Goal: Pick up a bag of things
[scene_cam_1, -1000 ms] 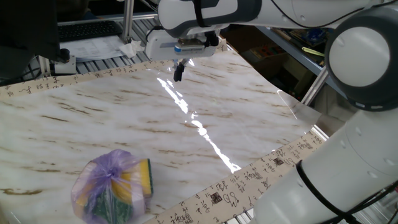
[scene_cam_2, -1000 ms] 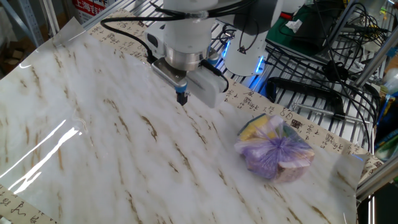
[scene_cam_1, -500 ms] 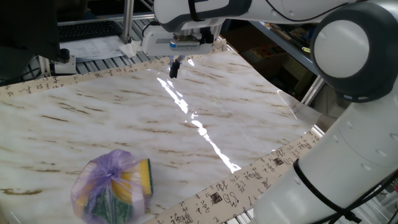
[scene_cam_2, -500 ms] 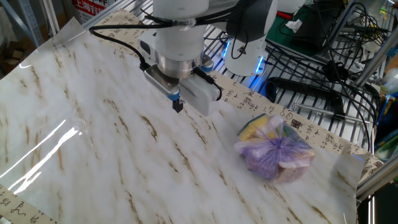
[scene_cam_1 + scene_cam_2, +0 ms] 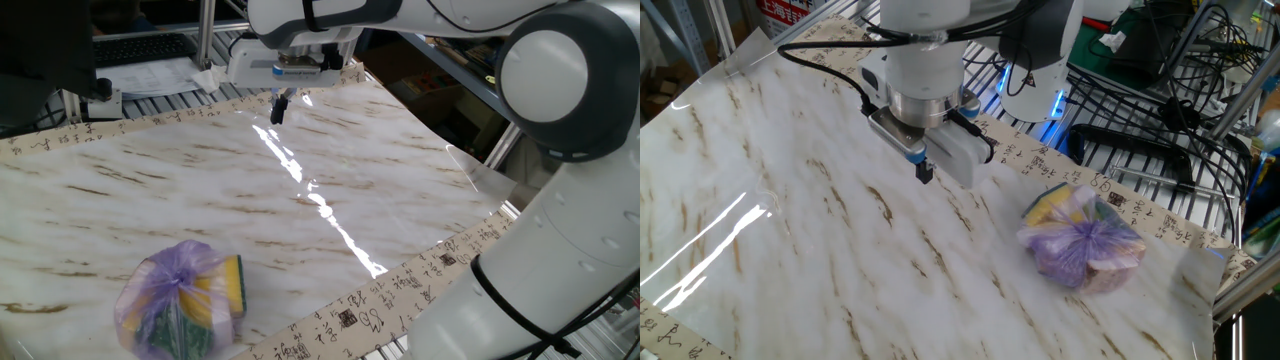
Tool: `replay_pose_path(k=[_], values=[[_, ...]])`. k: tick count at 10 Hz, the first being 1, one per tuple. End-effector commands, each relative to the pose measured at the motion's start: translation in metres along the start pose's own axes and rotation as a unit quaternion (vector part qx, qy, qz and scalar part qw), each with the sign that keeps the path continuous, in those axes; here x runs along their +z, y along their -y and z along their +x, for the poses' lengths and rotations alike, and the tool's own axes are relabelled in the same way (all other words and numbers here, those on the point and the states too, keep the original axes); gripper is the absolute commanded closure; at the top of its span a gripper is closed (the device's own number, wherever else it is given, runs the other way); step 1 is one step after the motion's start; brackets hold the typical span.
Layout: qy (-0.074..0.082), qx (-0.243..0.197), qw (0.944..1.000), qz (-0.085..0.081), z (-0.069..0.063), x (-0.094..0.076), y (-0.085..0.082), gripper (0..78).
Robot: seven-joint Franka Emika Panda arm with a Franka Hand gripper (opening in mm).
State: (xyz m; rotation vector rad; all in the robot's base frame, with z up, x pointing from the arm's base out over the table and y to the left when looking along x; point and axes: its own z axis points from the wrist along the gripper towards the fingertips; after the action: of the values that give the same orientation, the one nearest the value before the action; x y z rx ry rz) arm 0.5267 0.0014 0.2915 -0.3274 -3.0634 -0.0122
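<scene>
The bag of things (image 5: 180, 300) sits near one corner of the marble-patterned counter (image 5: 200, 190), close to the bordered edge, its knotted pale-purple plastic bunched on top and a yellow sponge-like block showing at one side. Nothing is touching it. The gripper (image 5: 924, 172) hangs over the counter well apart from the bag, toward the opposite edge, with its dark fingertips drawn together and nothing between them.

Judging from this, the pickup has not begun; the arm must cross part of the counter first. Several things could spoil it. With the fingers closed as they are, a descent onto the bag would only press or shove it, and since it lies so near the edge, a push could slide it off. The film looks thin and slippery, so a pinch on loose plastic may slip or tear, while the lumpy contents could shift and tilt the load. The knot seems the surest hold, but it is small and soft, and a slightly off-centre approach would miss it. Glare on the glossy counter may also hide the bag's outline.
</scene>
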Motion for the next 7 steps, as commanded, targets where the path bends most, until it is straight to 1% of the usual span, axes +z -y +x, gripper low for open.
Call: replay_pose_path(k=[1,2,3,4,5,7], values=[[0.006,0.005,1.0,-0.002,-0.001,-0.0014,-0.0001,77.6],[0.012,0.005,0.9999,-0.002,-0.001,-0.0014,-0.0001,77.6],[0.013,0.005,0.9999,-0.002,-0.001,-0.0014,-0.0001,77.6],[0.022,0.011,0.9997,-0.002,-0.001,-0.0014,-0.0001,77.6],[0.026,0.014,0.9996,-0.003,-0.001,-0.0014,-0.0001,77.6],[0.023,0.031,0.9992,-0.004,-0.001,-0.0014,-0.0001,77.6]])
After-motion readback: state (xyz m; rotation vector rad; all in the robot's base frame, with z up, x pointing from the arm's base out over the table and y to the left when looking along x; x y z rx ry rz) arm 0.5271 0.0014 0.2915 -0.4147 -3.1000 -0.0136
